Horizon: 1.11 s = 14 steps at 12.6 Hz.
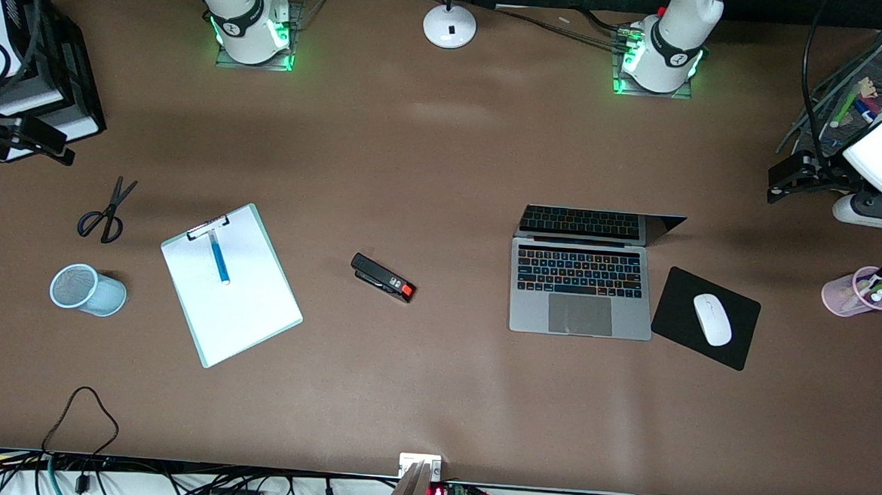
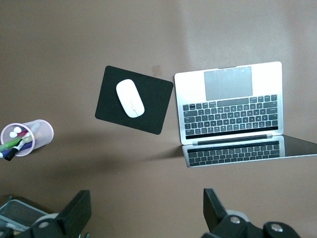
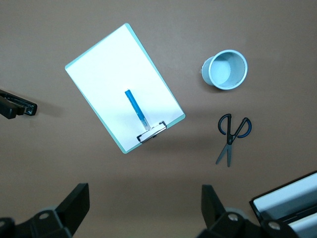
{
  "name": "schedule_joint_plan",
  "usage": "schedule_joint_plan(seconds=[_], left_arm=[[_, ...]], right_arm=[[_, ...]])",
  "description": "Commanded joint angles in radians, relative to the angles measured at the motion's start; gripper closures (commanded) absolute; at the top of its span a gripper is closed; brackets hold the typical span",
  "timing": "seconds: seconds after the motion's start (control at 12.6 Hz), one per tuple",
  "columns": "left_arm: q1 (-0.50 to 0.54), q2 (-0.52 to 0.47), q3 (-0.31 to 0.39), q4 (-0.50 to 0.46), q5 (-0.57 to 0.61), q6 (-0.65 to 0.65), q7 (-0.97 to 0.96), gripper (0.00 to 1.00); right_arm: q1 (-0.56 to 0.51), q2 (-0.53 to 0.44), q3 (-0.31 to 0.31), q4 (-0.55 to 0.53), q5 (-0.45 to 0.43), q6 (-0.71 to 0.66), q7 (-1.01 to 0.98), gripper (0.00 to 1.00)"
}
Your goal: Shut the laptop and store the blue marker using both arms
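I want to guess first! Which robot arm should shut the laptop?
The left arm, probably. Its open left gripper hangs high over the table by the open laptop. The open right gripper hangs off to the side of the clipboard holding the blue marker.

Showing only fingertips of the left pincer (image 2: 143, 218) and right pincer (image 3: 143, 213) at the wrist views' edges. Cropping the stapler (image 3: 17, 106) in the right wrist view. Showing the laptop (image 1: 582, 289) screen's face at a slant.
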Motion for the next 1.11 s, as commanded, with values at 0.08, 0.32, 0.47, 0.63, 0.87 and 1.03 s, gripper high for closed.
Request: schedule_joint_plan(seconds=[0.08,0.32,0.47,0.63,0.87,1.03], left_arm=[[-0.014,0.04,-0.015,0.047,0.06,-0.023,0.036,0.0],[-0.01,0.08,-0.018,0.048,0.056,-0.044,0.027,0.0],[-0.005,0.08,-0.016,0.053,-0.025,-0.055,0.025,0.0],[-0.005,0.08,-0.016,0.073,-0.044,-0.081,0.025,0.0],[-0.002,0.08,-0.016,0.078,-0.046,-0.101,0.025,0.35],[-0.001,0.08,-0.016,0.078,-0.056,-0.104,0.025,0.74]], right_arm=[[0.012,0.064,0.012,-0.008,-0.002,0.066,0.003,0.0],[0.02,0.138,0.019,-0.008,0.0,0.158,0.003,0.0],[0.036,0.178,0.019,-0.008,-0.002,0.216,0.003,0.0],[0.066,0.216,0.019,-0.008,-0.003,0.237,0.002,0.0],[0.087,0.287,0.021,-0.008,-0.008,0.267,-0.012,0.0],[0.105,0.33,0.021,-0.008,-0.017,0.301,-0.023,0.0]])
